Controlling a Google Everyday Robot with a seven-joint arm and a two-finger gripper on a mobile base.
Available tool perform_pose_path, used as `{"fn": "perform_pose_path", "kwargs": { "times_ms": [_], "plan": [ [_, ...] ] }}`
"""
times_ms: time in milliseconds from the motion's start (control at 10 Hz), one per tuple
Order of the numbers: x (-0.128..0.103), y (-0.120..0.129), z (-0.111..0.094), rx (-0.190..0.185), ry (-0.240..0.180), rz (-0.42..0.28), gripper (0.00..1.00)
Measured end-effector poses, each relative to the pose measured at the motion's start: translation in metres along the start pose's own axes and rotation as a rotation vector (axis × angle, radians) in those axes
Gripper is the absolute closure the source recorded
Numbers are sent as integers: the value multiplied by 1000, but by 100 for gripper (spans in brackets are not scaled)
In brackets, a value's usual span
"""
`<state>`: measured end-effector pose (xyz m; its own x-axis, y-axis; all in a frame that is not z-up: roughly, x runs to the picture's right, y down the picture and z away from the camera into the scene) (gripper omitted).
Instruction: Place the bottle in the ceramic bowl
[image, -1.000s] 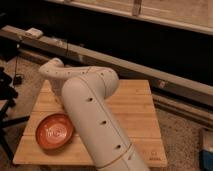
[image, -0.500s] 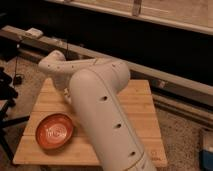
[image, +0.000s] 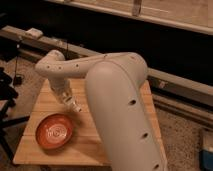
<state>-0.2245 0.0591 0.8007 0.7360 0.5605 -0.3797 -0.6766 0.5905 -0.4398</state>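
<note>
The bottle (image: 76, 107) shows as a small whitish, elongated shape, tilted with its lower end toward the right. It is at the tip of the gripper (image: 71, 103), above the table (image: 30, 145) and just beyond the upper right rim of the bowl (image: 44, 136). It is not in the bowl. Bottle and gripper are both pale and run together, so I cannot tell how far the gripper is open or whether it has real hold of the bottle; I can only say the two are in contact or very close. The gripper hangs from a short wrist section that drops down and slightly right from the bent end of the arm (image: 115, 100), over the left half of the table. The bowl is orange-red and shallow, with a pale pattern at its centre. It sits on the front left part of the table with nothing in it, below and left of the gripper. The table is light wood with plank lines. The arm is thick and white with small dark holes along it; it rises from the lower right, covers much of the table's right side, then reaches left. Behind the table a long ledge (image: 165, 82) crosses the view at a slant, with a small pale object (image: 34, 32) on its left end against a dark wall. A dark stand (image: 6, 102) is at the left edge, and speckled floor (image: 185, 135) lies to the right.
</note>
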Motion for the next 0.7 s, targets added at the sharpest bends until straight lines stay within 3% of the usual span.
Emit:
{"fn": "perform_pose_path", "kwargs": {
  "times_ms": [700],
  "plan": [
    [33, 86, -11, -119, 15, -138, 100]
  ]
}}
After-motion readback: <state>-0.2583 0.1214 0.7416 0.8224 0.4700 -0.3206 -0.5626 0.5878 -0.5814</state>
